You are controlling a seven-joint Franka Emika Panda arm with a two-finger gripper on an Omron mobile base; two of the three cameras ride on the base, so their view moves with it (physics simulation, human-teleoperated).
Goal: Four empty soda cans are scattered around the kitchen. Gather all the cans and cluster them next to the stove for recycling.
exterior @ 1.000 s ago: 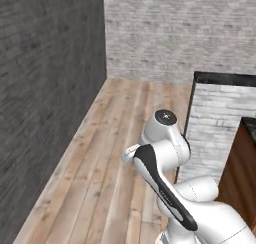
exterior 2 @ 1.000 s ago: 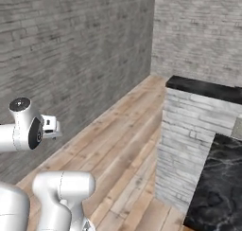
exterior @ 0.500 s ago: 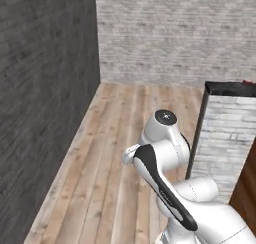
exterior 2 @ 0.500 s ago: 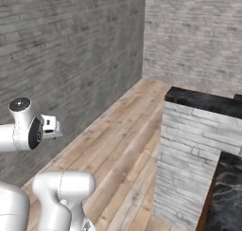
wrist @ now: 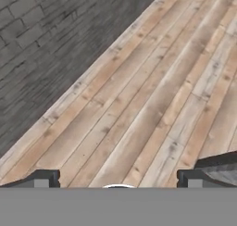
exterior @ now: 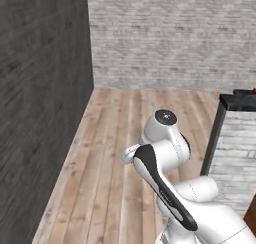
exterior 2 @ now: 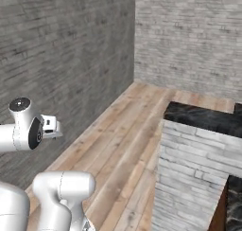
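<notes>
I have the pincer (wrist: pixel 118 176) spread wide with nothing between its dark tips, aimed at bare wood plank floor (wrist: pixel 152 91). From my left base view a small red thing (exterior: pixel 254 91), likely a soda can, sits on the black-topped white brick table (exterior: pixel 239 100), far right and ahead of the arm, so I judge I must swing rightward

Bare wood plank floor (exterior: pixel 115 153) runs to the brick walls; a black-topped brick counter (exterior 2: pixel 198 154) stands on it.
</notes>
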